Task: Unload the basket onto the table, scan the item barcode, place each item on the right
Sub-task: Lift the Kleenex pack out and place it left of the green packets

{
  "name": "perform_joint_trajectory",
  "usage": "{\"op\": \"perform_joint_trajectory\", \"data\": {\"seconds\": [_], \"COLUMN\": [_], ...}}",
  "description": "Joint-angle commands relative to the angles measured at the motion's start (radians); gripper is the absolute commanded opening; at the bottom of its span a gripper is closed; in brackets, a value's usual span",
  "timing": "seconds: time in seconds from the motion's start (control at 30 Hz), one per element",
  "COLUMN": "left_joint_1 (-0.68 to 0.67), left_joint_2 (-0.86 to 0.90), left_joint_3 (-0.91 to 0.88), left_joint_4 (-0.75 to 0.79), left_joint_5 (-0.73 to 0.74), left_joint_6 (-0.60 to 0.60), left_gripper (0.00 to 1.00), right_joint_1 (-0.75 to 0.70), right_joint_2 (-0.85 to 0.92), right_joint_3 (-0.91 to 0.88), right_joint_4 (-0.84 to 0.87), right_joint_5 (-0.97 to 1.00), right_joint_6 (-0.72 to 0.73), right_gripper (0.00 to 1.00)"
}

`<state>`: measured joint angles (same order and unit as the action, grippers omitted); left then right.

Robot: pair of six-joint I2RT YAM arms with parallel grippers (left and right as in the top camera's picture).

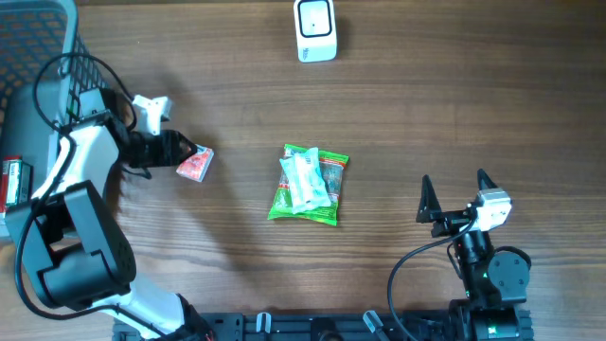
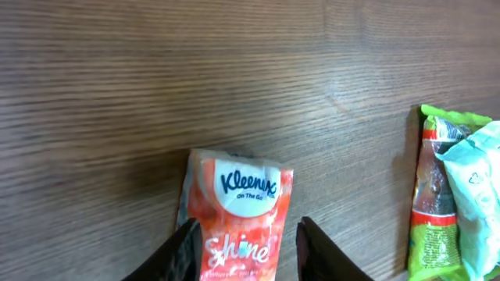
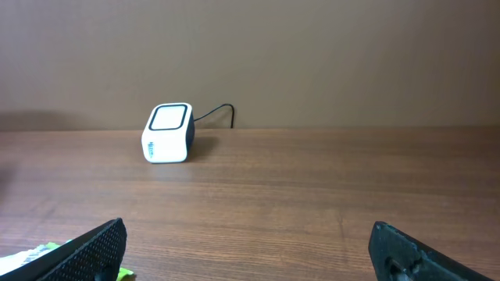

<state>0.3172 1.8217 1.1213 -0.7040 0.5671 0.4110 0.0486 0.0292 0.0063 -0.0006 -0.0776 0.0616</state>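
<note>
The Kleenex tissue pack (image 1: 196,165), orange-red with a white label, is tilted just above the wooden counter (image 1: 426,95) at about 9 o'clock from the middle. The left claw (image 2: 246,238) is down over it. In the left wrist view its two dark fingers (image 2: 186,248) stand narrow, one on each side of the pack's lower end, with the pack between them. The left finger overlaps the pack's edge and the other sits just beside the opposite edge. Whether they actually press on the pack, I cannot tell.

At the centre of the counter lies a green snack packet (image 1: 328,199) with a pale wrapped item (image 1: 305,180) on top of it, well apart from the tissue pack. The white scanner (image 1: 315,30) stands at 12 o'clock near the far edge, its cable trailing behind it in the right wrist view.

The right claw (image 1: 454,185) is at about 4 o'clock, above the counter, its fingers spread wide and holding nothing. A dark wire basket (image 1: 28,38) sits at 10 o'clock beside the left arm.
</note>
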Motion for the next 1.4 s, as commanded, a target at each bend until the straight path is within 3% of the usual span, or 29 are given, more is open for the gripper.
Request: {"op": "perform_joint_trajectory", "data": {"seconds": [0.0,0.13,0.53,0.73,0.77,1.13,1.37], "left_joint_1": [0.01,0.01,-0.119,-0.21,-0.211,-0.077,-0.05], "left_joint_2": [0.019,0.019,0.02,-0.011,-0.024,-0.058,-0.058], "left_joint_3": [-0.045,-0.059,-0.061,-0.048,-0.034,0.009,-0.07], "left_joint_4": [0.032,0.039,0.026,0.119,0.123,0.086,0.121], "left_joint_5": [0.034,0.016,0.117,0.146,0.141,-0.415,-0.438], "left_joint_6": [0.034,0.024,-0.239,-0.323,-0.327,-0.367,-0.402], "left_gripper": [0.34,0.34,0.33,0.31,0.25,0.35,0.38], "right_joint_1": [-0.003,-0.003,-0.003,-0.003,-0.003,-0.003,-0.003], "right_joint_2": [0.0,0.0,0.0,0.0,0.0,0.0,0.0], "right_joint_3": [-0.001,-0.001,-0.001,-0.001,-0.001,-0.001,-0.001], "right_joint_4": [0.003,0.003,0.003,0.003,0.003,0.003,0.003], "right_joint_5": [0.01,0.01,0.01,0.01,0.01,0.01,0.01], "right_joint_6": [-0.009,-0.009,-0.009,-0.009,-0.009,-0.009,-0.009], "right_gripper": [1.0,1.0,1.0,1.0,1.0,1.0,1.0]}}
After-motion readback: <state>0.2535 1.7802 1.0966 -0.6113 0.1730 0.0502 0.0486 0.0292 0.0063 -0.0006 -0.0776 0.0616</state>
